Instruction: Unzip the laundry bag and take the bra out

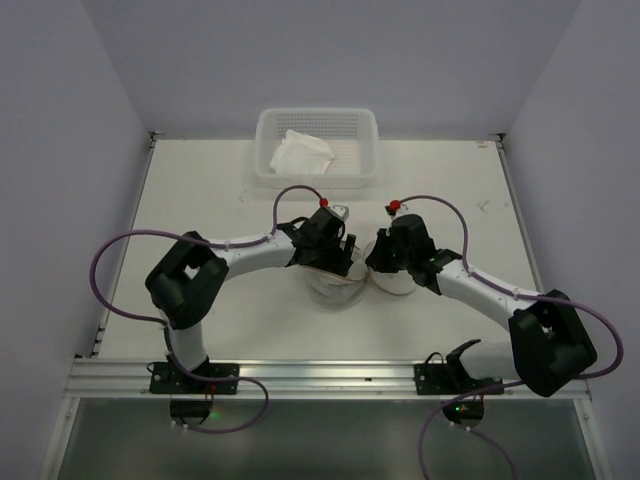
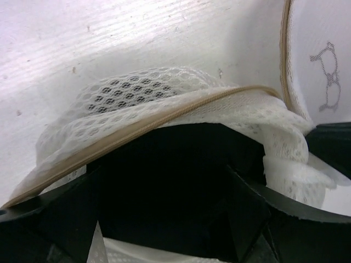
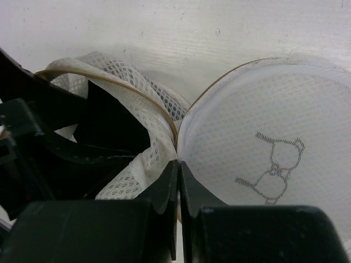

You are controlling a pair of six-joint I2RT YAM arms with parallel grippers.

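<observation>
The laundry bag (image 1: 335,288) lies at mid-table, its whitish mesh (image 2: 137,93) crumpled and its beige-edged rim open. Its round flat face (image 3: 263,148), with the small bra icon (image 3: 274,167), is folded out to the right; it also shows in the left wrist view (image 2: 328,76). My right gripper (image 3: 179,164) is shut on the mesh seam where the face joins the bag body. My left gripper (image 2: 164,208) reaches into the bag's opening. Its fingers stand apart with a black mass (image 2: 164,159) between them. I cannot tell whether they press on it, or that it is the bra.
A white perforated plastic basket (image 1: 318,112) stands at the back centre with a white cloth (image 1: 300,152) in it. Both arms meet over the bag, their purple cables arching above the table. An aluminium rail runs along the near edge.
</observation>
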